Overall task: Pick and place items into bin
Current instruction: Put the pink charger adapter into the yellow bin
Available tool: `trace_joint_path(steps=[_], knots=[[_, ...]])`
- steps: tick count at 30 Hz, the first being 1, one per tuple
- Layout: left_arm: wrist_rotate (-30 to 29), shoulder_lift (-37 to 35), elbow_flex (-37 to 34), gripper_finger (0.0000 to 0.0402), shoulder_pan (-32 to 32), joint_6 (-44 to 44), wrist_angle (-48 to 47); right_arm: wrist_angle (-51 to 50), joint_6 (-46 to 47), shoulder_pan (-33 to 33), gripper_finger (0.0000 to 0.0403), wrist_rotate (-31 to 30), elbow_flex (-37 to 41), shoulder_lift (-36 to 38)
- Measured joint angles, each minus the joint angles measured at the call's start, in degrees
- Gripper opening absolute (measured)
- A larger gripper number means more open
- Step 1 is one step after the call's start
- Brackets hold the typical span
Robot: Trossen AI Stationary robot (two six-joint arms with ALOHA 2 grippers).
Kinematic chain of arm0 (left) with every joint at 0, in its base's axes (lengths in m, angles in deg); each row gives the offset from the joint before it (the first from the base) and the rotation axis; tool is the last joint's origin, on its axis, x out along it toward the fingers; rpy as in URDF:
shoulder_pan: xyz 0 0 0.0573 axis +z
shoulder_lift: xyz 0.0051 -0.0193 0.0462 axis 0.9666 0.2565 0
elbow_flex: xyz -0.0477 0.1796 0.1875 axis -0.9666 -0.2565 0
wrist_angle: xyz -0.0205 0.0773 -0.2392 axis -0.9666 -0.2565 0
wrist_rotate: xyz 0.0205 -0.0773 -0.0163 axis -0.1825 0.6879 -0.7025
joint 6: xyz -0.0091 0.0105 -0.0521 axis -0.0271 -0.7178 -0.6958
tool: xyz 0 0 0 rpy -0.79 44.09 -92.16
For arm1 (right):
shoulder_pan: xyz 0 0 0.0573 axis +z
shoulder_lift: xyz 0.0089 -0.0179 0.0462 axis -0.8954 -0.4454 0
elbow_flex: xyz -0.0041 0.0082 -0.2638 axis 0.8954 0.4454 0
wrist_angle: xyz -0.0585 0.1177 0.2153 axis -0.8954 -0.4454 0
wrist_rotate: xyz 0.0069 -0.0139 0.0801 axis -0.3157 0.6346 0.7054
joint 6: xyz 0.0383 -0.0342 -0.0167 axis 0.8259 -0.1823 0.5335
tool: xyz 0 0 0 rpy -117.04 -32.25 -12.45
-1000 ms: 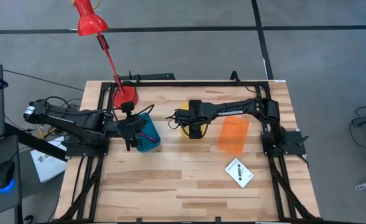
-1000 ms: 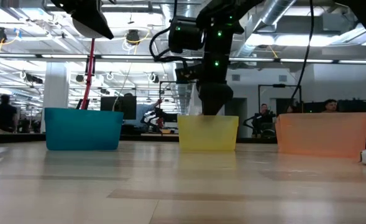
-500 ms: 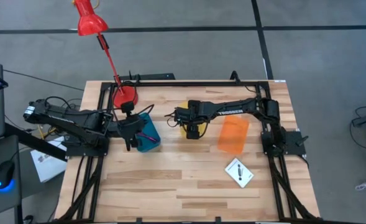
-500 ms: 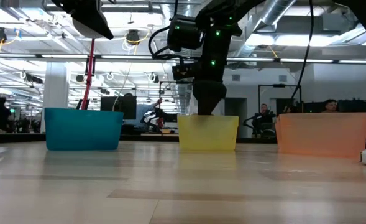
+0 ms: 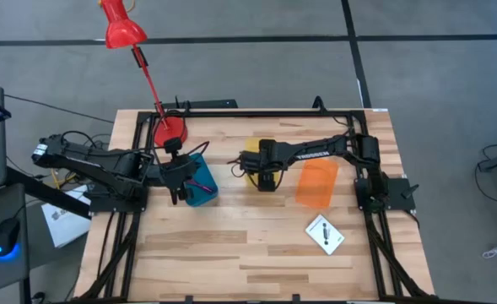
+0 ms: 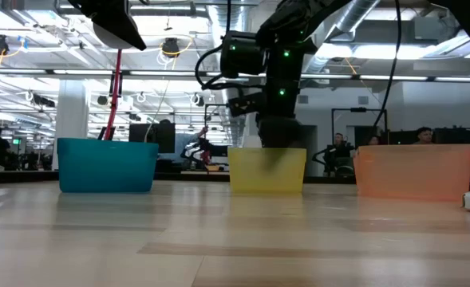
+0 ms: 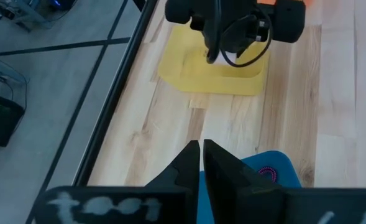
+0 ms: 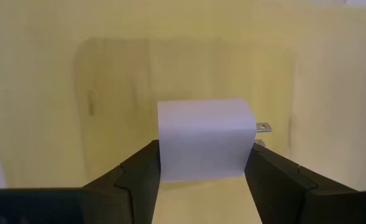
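My right gripper [image 8: 204, 169] reaches down into the yellow bin [image 5: 252, 162], shut on a pale cube [image 8: 204, 134] that has two metal prongs [image 8: 265, 128] on one side. In the low view the right gripper [image 6: 279, 145] shows behind the bin's translucent wall. My left gripper [image 7: 201, 155] is shut and hovers at the edge of the teal bin [image 5: 202, 187]. The purple-pink looped cord [image 7: 268, 173] lies on the teal bin's floor. The white card with a black mark [image 5: 325, 234] lies flat on the table near the right edge. My right gripper pinches the pale cube between its two fingers, one on each opposite side face [image 8: 168, 163]. The fingers come from above, pointing down into the yellow bin. The prongs stick out sideways, clear of the fingers. Whether the cube's underside rests on the bin floor, I cannot tell.
An orange bin [image 5: 317, 183] stands right of the yellow one. A red desk lamp [image 5: 169, 128] stands at the table's far left corner. Bare wood stretches across the near half of the table [image 5: 231, 253]. People show in the room beyond the table.
My right gripper has gone down into the yellow bin, carrying the pale cube.
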State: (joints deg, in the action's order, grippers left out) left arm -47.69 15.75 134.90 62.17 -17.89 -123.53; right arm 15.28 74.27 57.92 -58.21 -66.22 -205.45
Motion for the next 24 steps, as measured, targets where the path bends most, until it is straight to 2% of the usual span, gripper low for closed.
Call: trace_joint_path(steps=[12, 18, 24], knots=[[-0.78, 0.00, 0.00, 0.0011, 0.00, -0.09, 0.04, 0.85, 1.65, -1.25, 0.0201, 4.29, -0.20, -2.83], [-0.76, 0.02, 0.00, 0.0011, -0.01, -0.11, 0.06, 1.05, 0.11, -0.31, 0.0217, -1.41, -1.34, -5.30], [-0.84, 0.02, 0.00, 0.0011, 0.00, -0.11, 0.04, 1.07, -1.59, -0.13, 0.0251, -0.54, -3.68, -5.22]])
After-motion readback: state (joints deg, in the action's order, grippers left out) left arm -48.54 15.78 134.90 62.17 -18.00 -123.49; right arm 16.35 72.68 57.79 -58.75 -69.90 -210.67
